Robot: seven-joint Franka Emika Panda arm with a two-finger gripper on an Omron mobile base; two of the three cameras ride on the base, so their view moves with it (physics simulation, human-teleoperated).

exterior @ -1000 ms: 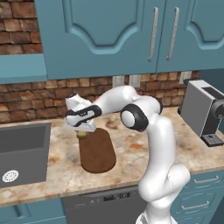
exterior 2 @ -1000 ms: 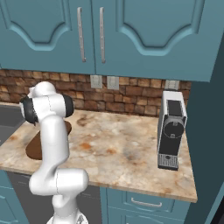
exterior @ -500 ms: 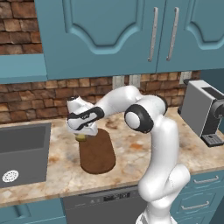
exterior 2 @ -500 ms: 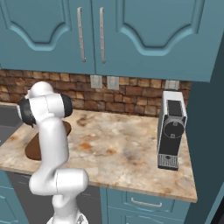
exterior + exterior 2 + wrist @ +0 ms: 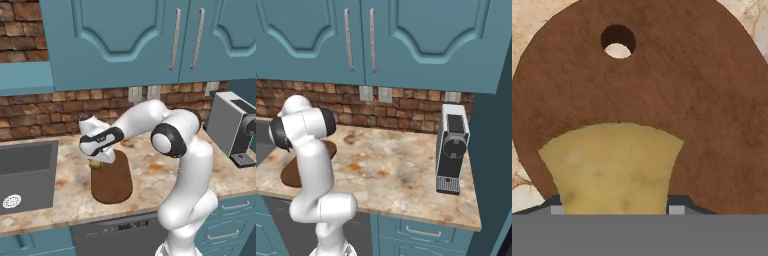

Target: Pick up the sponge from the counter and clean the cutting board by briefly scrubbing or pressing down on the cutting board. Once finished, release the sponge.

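Sponge pinched in my end effector [image 5: 96, 161], directly above the cutting board's far end.

The sponge [image 5: 614, 167] faces the cutting board [image 5: 712, 100] straight below; board's length runs toward me along the worktop [image 5: 165, 172].

Sponge [image 5: 95, 163] above cutting board [image 5: 112, 179]

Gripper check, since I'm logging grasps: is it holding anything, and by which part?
The gripper holds the sponge by its two sides, over the cutting board.

cutting board [image 5: 291, 172] partly behind arm, sponge [image 5: 96, 163] largely under gripper [image 5: 98, 161]
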